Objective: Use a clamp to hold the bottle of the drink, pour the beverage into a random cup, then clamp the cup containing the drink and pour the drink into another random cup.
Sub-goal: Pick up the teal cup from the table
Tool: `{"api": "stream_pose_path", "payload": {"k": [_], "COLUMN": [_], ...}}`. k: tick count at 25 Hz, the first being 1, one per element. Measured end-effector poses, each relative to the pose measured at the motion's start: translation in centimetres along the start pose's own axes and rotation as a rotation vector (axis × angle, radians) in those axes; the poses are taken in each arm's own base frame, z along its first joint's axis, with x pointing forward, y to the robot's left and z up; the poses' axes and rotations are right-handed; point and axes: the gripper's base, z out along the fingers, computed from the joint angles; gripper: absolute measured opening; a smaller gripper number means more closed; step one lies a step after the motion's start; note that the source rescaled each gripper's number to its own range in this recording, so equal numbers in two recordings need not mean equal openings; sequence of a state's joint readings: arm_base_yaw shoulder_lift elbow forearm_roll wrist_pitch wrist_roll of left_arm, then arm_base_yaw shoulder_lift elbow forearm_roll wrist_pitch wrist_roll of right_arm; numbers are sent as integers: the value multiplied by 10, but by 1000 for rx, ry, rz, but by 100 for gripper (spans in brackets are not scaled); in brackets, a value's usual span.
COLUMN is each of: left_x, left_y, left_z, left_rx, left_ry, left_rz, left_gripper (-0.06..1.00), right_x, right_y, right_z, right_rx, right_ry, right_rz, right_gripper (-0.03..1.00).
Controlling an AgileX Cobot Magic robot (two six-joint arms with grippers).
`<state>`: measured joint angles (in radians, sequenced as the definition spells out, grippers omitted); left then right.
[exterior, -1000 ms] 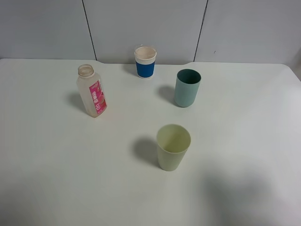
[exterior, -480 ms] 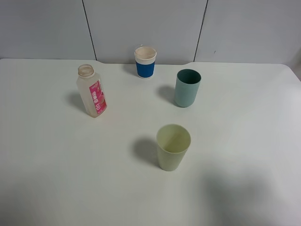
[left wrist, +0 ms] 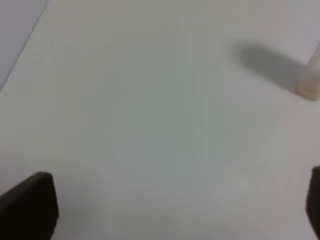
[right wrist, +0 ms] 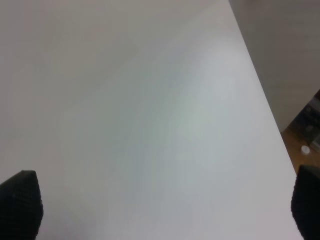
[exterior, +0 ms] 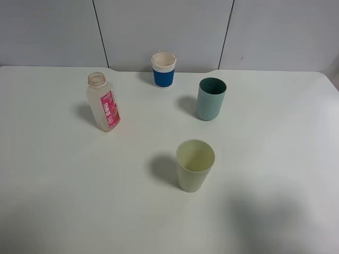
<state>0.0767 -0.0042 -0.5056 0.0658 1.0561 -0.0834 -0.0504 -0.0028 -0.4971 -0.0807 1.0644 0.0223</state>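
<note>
Left tool (left wrist: pixel 170 205) and right tool (right wrist: pixel 164 200) both wide open, empty, over white table (exterior: pixel 63 185); bottle (exterior: pixel 104 103) upright, untouched.

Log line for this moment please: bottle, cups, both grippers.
bottle: upright, ungripped | blue-banded cup, teal cup, pale green cup: upright, apart | left gripper: open, empty | right gripper: open, empty

Bright even light, soft shadow left of bottle (exterior: pixel 104 106), wrist views blurry

One bottle (exterior: pixel 103 103) with a pink label. One blue-and-white cup (exterior: pixel 163 69), one teal cup (exterior: pixel 211 99), one pale green cup (exterior: pixel 195 165): three in all. One desk (exterior: pixel 53 185).
</note>
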Motion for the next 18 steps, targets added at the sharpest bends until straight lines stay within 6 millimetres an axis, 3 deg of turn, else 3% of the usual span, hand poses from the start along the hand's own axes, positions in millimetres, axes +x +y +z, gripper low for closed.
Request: {"api": "stream_pose_path", "payload": {"k": [18], "left_x": [0], "left_y": [0], "left_z": [0], "left_rx": [51], "left_ry": [1], "left_rz": [22], "left_gripper": [100], "right_x": [0], "right_y": [0], "right_z": [0], "right_rx": [0], "right_ry": [0], "right_rz": [0], "right_gripper": [100]}}
